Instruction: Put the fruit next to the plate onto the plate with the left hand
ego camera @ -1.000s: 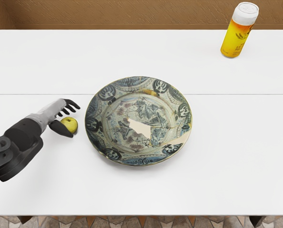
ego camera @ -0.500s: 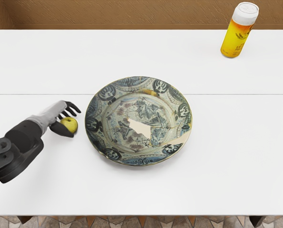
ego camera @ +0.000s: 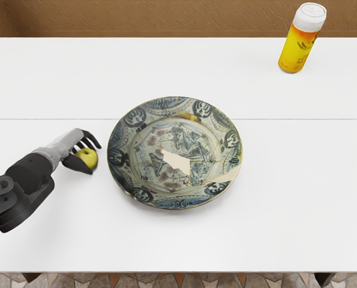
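The white bench (ego camera: 274, 204) carries everything, and the patterned blue-and-cream plate (ego camera: 174, 153) at its middle serves as the landmark; nothing lies on the plate yet. The left arm comes in from the left of the plate, and its left hand (ego camera: 75, 153) sits just beside the plate's left rim. Well away from the plate, toward the far right corner, stands an orange-yellow drink can (ego camera: 301, 38), upright and not involved. The small yellow-green fruit (ego camera: 89, 158) lies on the bench just left of the plate, close to the rim but not touching it, in the same spot as in both earlier pictures. What has changed is the hand. A second ago the dark fingers (ego camera: 89, 140) fanned out above the fruit with a clear gap; half a second ago they had begun to bend; now they are curled down over the fruit's top and far side, with the thumb tucked against its near side, so the fruit is enclosed between them. The wrist has also drawn in a little toward the fruit. This suggests that the grasp is being completed and the lift has not begun, so the carry over the rim and the release on the plate are still to come. The right arm is out of view.
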You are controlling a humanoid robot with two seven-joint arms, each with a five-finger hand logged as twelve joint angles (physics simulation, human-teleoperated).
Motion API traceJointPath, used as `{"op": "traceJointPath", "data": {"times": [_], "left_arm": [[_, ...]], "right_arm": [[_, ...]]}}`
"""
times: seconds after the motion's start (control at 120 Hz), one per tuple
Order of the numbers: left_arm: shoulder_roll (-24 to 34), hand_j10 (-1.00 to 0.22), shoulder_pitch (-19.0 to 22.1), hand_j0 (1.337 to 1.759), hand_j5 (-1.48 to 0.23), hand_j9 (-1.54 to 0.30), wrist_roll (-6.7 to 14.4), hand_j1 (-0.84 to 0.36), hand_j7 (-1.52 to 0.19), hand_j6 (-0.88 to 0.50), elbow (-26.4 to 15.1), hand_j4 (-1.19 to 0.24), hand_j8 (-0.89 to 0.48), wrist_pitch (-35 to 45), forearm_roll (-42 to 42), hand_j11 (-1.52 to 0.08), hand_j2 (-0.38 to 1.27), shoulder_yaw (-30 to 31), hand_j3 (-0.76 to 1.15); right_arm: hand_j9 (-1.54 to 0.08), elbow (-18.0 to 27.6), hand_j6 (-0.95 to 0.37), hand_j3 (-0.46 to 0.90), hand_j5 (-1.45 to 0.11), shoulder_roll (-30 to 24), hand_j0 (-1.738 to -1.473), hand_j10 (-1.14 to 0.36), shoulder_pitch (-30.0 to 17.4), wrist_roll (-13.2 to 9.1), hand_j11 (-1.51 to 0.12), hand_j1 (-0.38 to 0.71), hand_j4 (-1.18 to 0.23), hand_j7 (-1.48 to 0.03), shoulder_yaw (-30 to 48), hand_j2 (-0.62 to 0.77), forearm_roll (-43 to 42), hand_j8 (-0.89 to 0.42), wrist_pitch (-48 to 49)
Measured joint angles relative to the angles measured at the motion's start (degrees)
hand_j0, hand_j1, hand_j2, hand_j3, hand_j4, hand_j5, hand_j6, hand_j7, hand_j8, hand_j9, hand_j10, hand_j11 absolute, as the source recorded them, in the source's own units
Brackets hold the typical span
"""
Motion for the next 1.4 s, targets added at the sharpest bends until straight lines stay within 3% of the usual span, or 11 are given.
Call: {"op": "traceJointPath", "data": {"times": [0.342, 0.7, 0.783, 0.833, 0.917, 0.992, 1.1, 1.4], "left_arm": [[-0.1, -0.63, 0.1, 1.653, -0.87, -0.9, 0.1, -0.26, -0.89, -0.5, 0.0, -0.69, -0.43, 0.0, 0.0, -0.9, 0.26, 0.0, 0.0], [1.4, -0.67, -0.1, 1.649, -1.0, -1.01, 0.1, -0.17, -1.01, -0.52, -1.1, -0.77, -0.46, -0.1, -0.2, -1.02, 0.18, 0.0, 0.0], [2.7, -0.65, -0.2, 1.649, -1.02, -1.03, 0.1, -0.21, -1.02, -0.53, -2.2, -0.78, -0.46, -0.1, -0.3, -1.04, 0.3, -0.1, 0.0], [3.3, -0.64, -0.3, 1.649, -1.03, -1.04, 0.1, -0.2, -1.03, -0.53, -2.8, -0.78, -0.45, -0.1, -0.3, -1.05, 0.28, -0.2, 0.0], [5.8, -0.66, -2.0, 1.648, -1.05, -1.05, 0.1, -0.19, -1.04, -0.54, -3.8, -0.79, -0.47, -0.1, -0.5, -1.06, 0.26, -0.5, 0.0], [5.9, -0.63, -2.9, 1.648, -1.05, -1.06, 0.1, -0.23, -1.05, -0.52, -4.3, -0.79, -0.44, 0.0, -0.7, -1.07, 0.34, -0.6, 0.0], [6.0, -0.63, -4.7, 1.648, -1.06, -1.06, 0.0, -0.2, -1.06, -0.52, -4.6, -0.8, -0.44, -0.1, -0.9, -1.08, 0.26, -0.8, 0.0], [5.7, -0.59, -9.2, 1.648, -1.08, -1.08, 0.0, -0.26, -1.07, -0.48, -4.8, -0.79, -0.4, -0.6, -1.3, -1.09, 0.34, -0.9, 0.0]], "right_arm": [[0.0, 0.0, 0.0, 0.0, 0.0, 0.0, -1.658, 0.0, 0.0, 0.0, 0.0, -0.35, 0.0, 0.0, 0.0, 0.0, 0.0, 0.0, 0.0], [0.0, 0.0, 0.0, 0.0, 0.0, 0.0, -1.658, 0.0, 0.0, 0.0, 0.0, -0.35, 0.0, 0.0, 0.0, 0.0, 0.0, 0.0, 0.0], [0.0, 0.0, 0.0, 0.0, 0.0, 0.0, -1.658, 0.0, 0.0, 0.0, 0.0, -0.35, 0.0, 0.0, 0.0, 0.0, 0.0, 0.0, 0.0], [0.0, 0.0, 0.0, 0.0, 0.0, 0.0, -1.658, 0.0, 0.0, 0.0, 0.0, -0.35, 0.0, 0.0, 0.0, 0.0, 0.0, 0.0, 0.1], [0.0, 0.0, 0.0, 0.0, 0.0, 0.0, -1.658, 0.0, 0.1, 0.0, 0.0, -0.35, 0.0, 0.0, 0.0, 0.0, 0.0, 0.0, 0.1], [0.0, 0.0, 0.0, 0.0, 0.0, 0.0, -1.658, 0.0, 0.2, 0.0, 0.0, -0.35, 0.0, 0.0, 0.0, 0.0, 0.0, 0.0, 0.1], [0.0, 0.0, 0.0, 0.0, 0.0, 0.0, -1.658, 0.0, 0.3, 0.0, 0.0, -0.35, 0.0, 0.0, 0.0, 0.0, 0.0, 0.0, 0.1], [0.0, 0.0, 0.0, 0.0, 0.0, 0.0, -1.658, 0.0, 0.4, 0.0, 0.0, -0.35, 0.0, 0.0, 0.0, 0.0, 0.0, 0.0, 0.1]]}}
